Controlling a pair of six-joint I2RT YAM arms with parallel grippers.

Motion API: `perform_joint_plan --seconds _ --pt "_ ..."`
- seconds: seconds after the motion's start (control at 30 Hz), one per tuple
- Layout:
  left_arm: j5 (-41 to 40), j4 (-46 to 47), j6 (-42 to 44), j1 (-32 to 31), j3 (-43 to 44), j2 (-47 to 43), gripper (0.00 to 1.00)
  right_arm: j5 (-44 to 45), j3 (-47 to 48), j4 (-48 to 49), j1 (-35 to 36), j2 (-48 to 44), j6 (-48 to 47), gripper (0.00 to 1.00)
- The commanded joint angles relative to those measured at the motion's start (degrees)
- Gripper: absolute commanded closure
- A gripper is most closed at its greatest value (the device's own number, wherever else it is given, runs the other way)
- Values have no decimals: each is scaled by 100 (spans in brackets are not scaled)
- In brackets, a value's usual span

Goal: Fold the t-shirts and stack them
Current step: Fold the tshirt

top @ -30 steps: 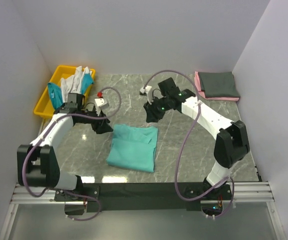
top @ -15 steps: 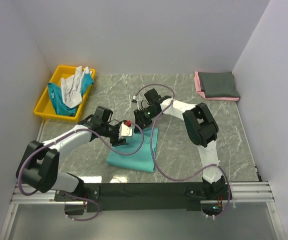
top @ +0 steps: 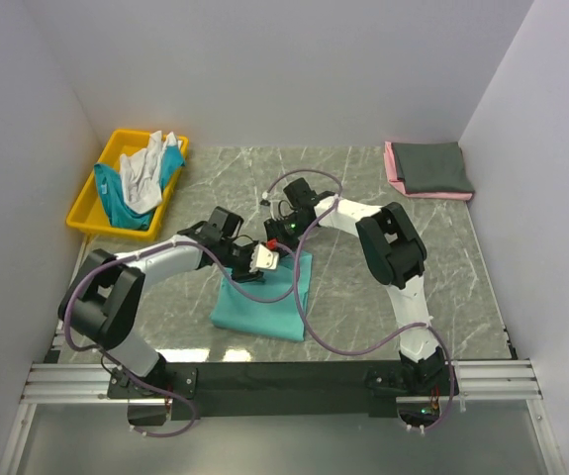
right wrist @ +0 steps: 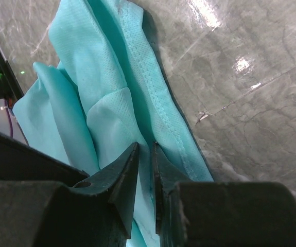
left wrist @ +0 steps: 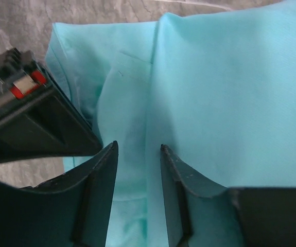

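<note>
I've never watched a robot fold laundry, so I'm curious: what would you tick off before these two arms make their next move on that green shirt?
1. Both arms down at the sea-green shirt: ok.
2. Cloth pinched by the left tool: not ok, its jaws stand apart astride a fold.
3. Cloth pinched by the right tool: cannot tell, its jaws are nearly closed at the shirt's edge.
4. Every cable off the shirt: not ok, one drapes across it.
5. The folded stack in the far right corner tidy: ok.
</note>
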Motion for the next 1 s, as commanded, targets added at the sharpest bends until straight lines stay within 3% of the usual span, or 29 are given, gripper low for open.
perform_joint_plan --seconds 0.0,0.3,0.67,0.97 --pt "8 -244 135 -111 422 185 57 -76 227 77 34 88 33 77" --pt "131 -1211 469 -173 669 282 53 -50 235 -11 34 79 -37 78" --pt "-352 -1203 180 -375 880 633 58 -225 288 -38 34 185 50 78" --pt "-484 -1150 -5 -428 1038 827 52 -252 306 -117 34 238 -29 79"
